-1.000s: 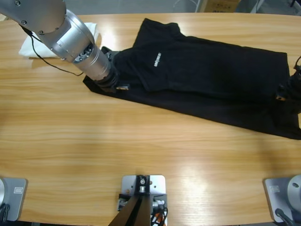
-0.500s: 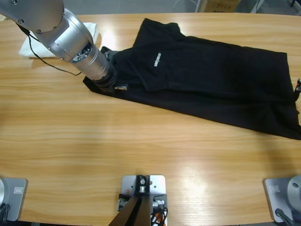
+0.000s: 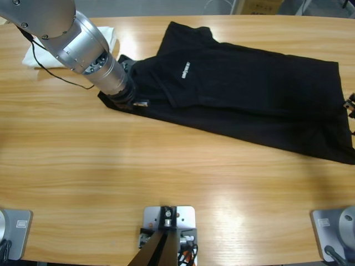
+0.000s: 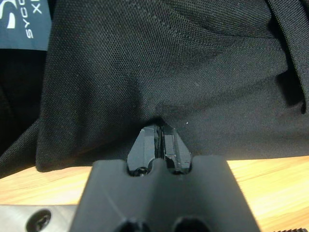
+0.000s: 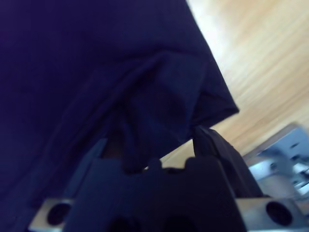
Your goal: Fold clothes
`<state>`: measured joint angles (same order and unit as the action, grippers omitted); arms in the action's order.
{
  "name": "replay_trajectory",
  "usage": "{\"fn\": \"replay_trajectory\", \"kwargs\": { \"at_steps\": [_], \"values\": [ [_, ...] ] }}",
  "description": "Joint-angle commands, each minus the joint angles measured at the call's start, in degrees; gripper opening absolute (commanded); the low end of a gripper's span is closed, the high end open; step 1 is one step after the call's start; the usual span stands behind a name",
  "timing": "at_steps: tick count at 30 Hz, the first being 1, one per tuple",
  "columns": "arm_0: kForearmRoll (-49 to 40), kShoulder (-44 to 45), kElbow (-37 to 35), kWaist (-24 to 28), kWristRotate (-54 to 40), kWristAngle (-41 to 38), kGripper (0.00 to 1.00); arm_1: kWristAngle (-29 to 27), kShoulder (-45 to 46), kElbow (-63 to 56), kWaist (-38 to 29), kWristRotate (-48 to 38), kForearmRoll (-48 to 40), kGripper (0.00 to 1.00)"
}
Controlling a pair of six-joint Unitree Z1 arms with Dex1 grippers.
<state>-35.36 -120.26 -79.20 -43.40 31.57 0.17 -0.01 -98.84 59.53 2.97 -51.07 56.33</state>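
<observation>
The clothes, a black polo shirt (image 3: 238, 88) with small white chest lettering (image 3: 184, 70), lie spread across the back of the table, partly folded over. My left gripper (image 3: 136, 101) is at the shirt's left end. In the left wrist view it (image 4: 161, 145) is shut on an edge of the black cloth (image 4: 159, 63), with the blue neck label (image 4: 24, 21) at top left. My right gripper (image 3: 350, 104) barely shows at the right edge by the shirt's hem. In the right wrist view it (image 5: 154, 145) is open, a bunch of dark cloth (image 5: 96, 72) sagging between the jaws.
A white folded garment (image 3: 33, 52) lies at the back left, behind the left arm, with a black cable across it. The wooden table (image 3: 166, 166) runs bare in front of the shirt. Cardboard boxes stand beyond the far edge.
The right gripper has drawn off the shirt's right end to the picture's right edge. The left arm has shifted slightly and still holds the cloth. The shirt lies almost as before.
</observation>
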Motion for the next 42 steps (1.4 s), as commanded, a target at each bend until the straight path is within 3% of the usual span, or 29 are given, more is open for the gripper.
{"fn": "replay_trajectory", "kwargs": {
  "at_steps": [1,5,10,16,17,19,20,26,38,39,40,41,42],
  "values": [
    [-0.85,0.55,1.08,-0.54,0.6,0.71,0.0,1.28,2.28,-5.97,5.84,-7.62,-4.58,0.568],
    [-0.85,0.73,0.89,-0.54,0.6,0.71,0.0,-0.15,3.14,-9.1,8.76,-7.32,-7.78,0.562],
    [-0.87,0.82,0.9,-0.54,0.6,0.71,0.0,0.48,1.84,-11.63,10.46,-3.01,-13.02,0.325],
    [-1.02,1.08,0.89,-0.54,0.6,0.71,0.0,-0.17,1.77,-11.54,10.48,0.94,-15.7,0.309],
    [-1.02,1.08,0.89,-0.59,0.6,0.71,0.0,-0.2,1.75,-11.58,10.48,1.47,-16.11,0.265],
    [-1.02,1.08,0.9,-0.7,0.6,0.71,0.0,-0.5,1.89,-12.0,10.48,3.33,-17.34,0.023],
    [-1.06,1.08,0.97,-0.72,0.6,0.71,0.0,-0.64,2.05,-12.23,10.48,5.41,-18.43,0.0],
    [-1.06,0.82,1.01,-0.81,0.6,0.71,0.0,-2.28,5.65,-11.89,10.48,17.71,-21.03,0.0],
    [-1.06,0.64,1.06,-0.81,0.6,0.71,0.0,-10.5,8.36,-12.16,3.54,23.37,-21.8,0.0],
    [-1.09,0.64,1.1,-0.81,0.6,0.71,0.0,-11.57,7.25,-12.03,3.54,22.93,-21.89,0.146],
    [-1.09,0.64,1.17,-0.81,0.6,0.71,0.0,-12.01,5.65,-11.59,3.54,22.61,-21.51,0.645],
    [-1.13,0.64,1.24,-0.81,0.6,0.71,0.0,-11.66,4.42,-11.38,3.52,22.6,-21.21,0.919],
    [-1.2,0.69,1.25,-0.81,0.6,0.71,0.0,-11.64,4.07,-11.33,3.41,22.6,-21.0,0.997]
  ]
}}
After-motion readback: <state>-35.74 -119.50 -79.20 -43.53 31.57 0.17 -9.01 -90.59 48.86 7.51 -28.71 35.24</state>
